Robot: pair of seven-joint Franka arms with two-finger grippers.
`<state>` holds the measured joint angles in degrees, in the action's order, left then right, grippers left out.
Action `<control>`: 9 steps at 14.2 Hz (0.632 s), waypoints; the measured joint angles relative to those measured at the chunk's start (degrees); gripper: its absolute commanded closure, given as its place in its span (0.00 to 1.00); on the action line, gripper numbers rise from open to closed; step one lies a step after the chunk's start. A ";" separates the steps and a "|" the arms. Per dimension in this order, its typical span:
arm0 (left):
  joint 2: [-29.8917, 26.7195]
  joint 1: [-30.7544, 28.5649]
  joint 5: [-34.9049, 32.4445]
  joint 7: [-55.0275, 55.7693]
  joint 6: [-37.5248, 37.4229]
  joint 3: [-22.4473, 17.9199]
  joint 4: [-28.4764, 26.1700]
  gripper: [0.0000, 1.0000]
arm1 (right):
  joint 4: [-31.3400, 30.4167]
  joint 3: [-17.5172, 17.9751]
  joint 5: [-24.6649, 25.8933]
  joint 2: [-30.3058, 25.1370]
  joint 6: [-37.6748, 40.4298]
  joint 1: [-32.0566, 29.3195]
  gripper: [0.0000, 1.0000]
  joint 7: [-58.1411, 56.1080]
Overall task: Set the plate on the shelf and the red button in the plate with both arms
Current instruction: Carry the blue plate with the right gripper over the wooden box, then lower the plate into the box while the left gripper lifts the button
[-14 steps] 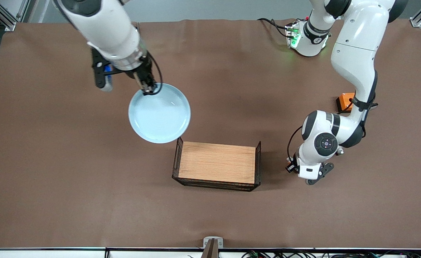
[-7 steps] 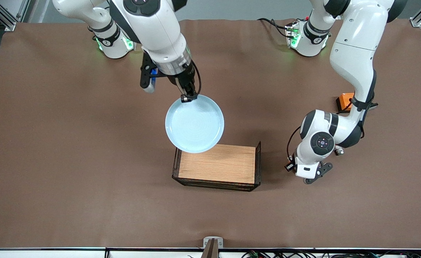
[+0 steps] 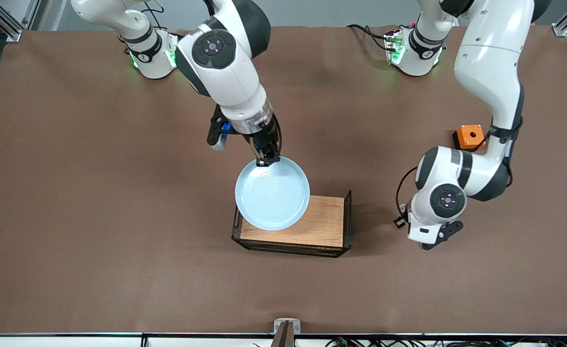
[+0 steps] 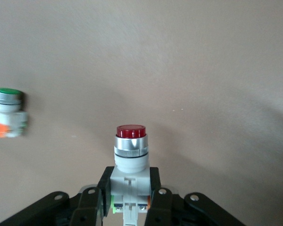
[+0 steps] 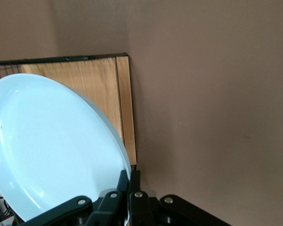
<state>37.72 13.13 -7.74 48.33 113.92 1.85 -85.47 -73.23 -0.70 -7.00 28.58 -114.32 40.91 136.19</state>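
Now the plate (image 3: 272, 195) is held up in the air by its rim, pinched between the closed fingers of the right gripper (image 3: 265, 160). The pale-blue plate is seen hanging over the end of the wooden-topped rack (image 3: 322, 221) that lies toward the right arm's end of the table, and the board's other end is left uncovered. In the right wrist view the plate (image 5: 47, 146) is shown tilted, its rim gripped at the right gripper (image 5: 131, 186), with the rack's wooden board (image 5: 96, 89) and dark wire edge spread out below it.

Over at the left arm's end, the red button (image 4: 130, 153) is clamped by its white body in the left gripper (image 4: 130, 200), the fingers (image 4: 90, 202) pressed against it on both sides, the dark red cap pointing away from the wrist. In the front view the left gripper (image 3: 425, 238) is hidden under the wrist, over bare brown table (image 3: 119, 250) just beside the rack's end, and the button cannot be made out there.

A second push-button part with a green cap (image 4: 7, 113) is seen lying on the table in the left wrist view, well apart from the held button. An orange box with a hole (image 3: 468, 137) is sat on the table beside the left arm's forearm, farther from the front camera than the rack.
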 measured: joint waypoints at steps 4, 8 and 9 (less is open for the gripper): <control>-4.58 -1.81 1.22 -3.88 -6.96 -0.04 1.81 0.88 | 0.06 -0.03 0.09 2.74 -3.36 0.64 0.99 0.58; -9.27 -2.65 1.41 -4.63 -12.04 -0.03 2.34 0.88 | 0.10 -0.03 0.09 5.90 -7.16 1.37 0.99 0.59; -10.01 -2.62 1.45 -4.63 -13.69 0.00 3.01 0.88 | 0.11 -0.05 0.09 6.35 -7.41 1.38 0.99 0.59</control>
<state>27.71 10.51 -6.29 43.71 100.24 1.84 -82.47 -73.12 -0.74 -6.90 34.93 -121.73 42.29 136.78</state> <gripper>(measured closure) 0.661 0.974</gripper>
